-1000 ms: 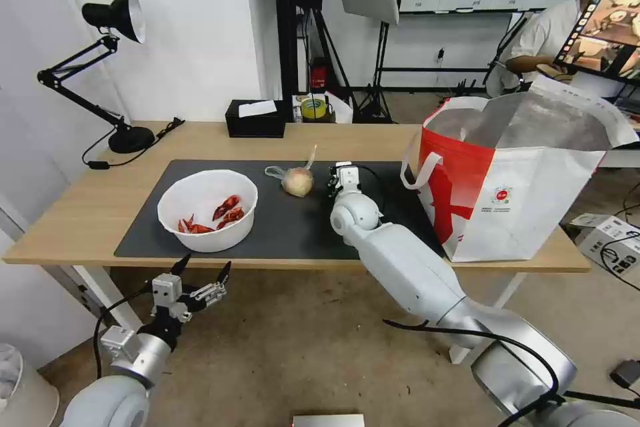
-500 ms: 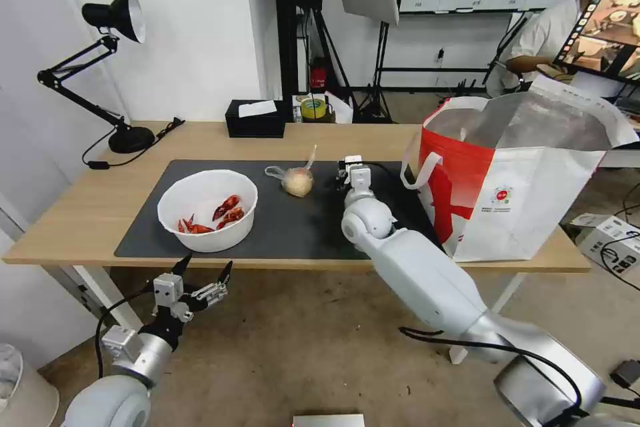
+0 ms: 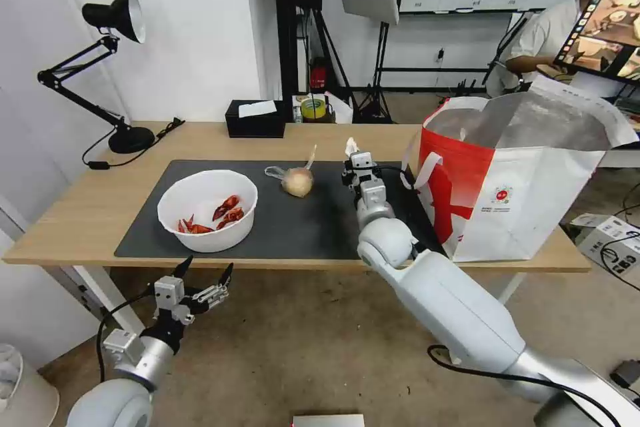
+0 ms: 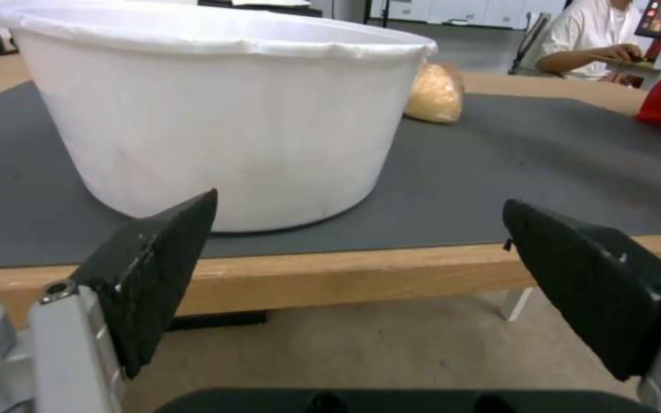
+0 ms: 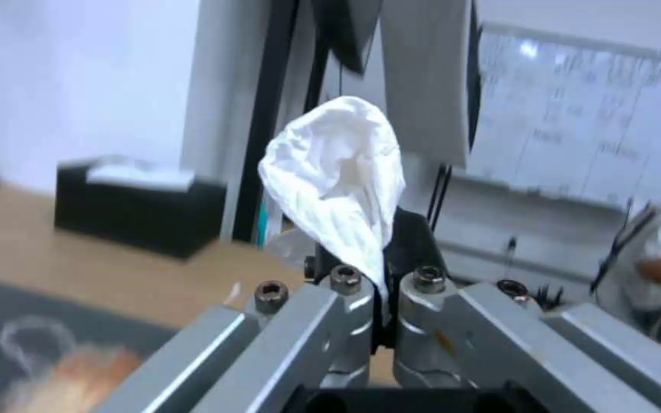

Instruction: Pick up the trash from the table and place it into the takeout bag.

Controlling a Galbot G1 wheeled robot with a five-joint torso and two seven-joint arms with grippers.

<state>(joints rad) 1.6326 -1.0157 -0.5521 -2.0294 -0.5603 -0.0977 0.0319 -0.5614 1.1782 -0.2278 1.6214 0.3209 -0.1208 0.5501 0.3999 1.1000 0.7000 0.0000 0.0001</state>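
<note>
My right gripper is shut on a crumpled white tissue, held above the dark mat between the knotted clear bag with a beige ball and the takeout bag. The tissue pokes up past the fingers. The takeout bag stands open at the table's right end, red panel facing left. A white bowl of red shells sits on the mat's left part; its wall stands close before my left gripper, which hangs open just in front of the table's front edge.
A black desk lamp stands at the table's far left corner. A black tissue box and a yellow tape roll sit along the far edge. A person sits behind the takeout bag.
My right gripper has risen and moved right toward the takeout bag with the tissue held in it. The left arm has barely moved.
</note>
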